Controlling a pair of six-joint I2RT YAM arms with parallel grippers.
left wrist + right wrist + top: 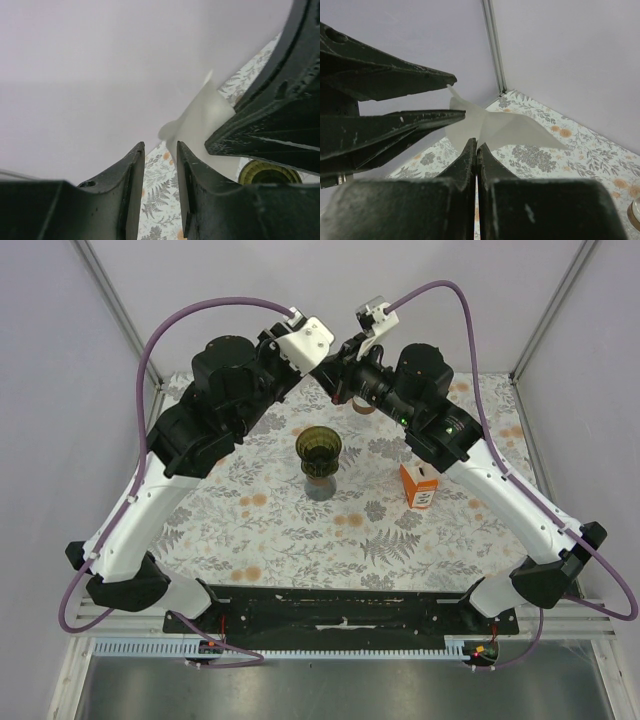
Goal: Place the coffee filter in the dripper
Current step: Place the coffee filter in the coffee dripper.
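White coffee filter (510, 127) is sitting clamped in your right gripper (477, 145); left gripper (160, 147) is gaping; box (419, 486) at four o'clock of dripper (319, 448), label unreadable.

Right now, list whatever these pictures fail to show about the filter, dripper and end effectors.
Right wrist view: whether the left end effector touches the coffee filter between its open fingers; the angle hides any contact.
Left wrist view: most of the dripper, covered by the left end effector.
Top view: the coffee filter and both end effectors' fingertips, hidden beneath the meeting wrists.
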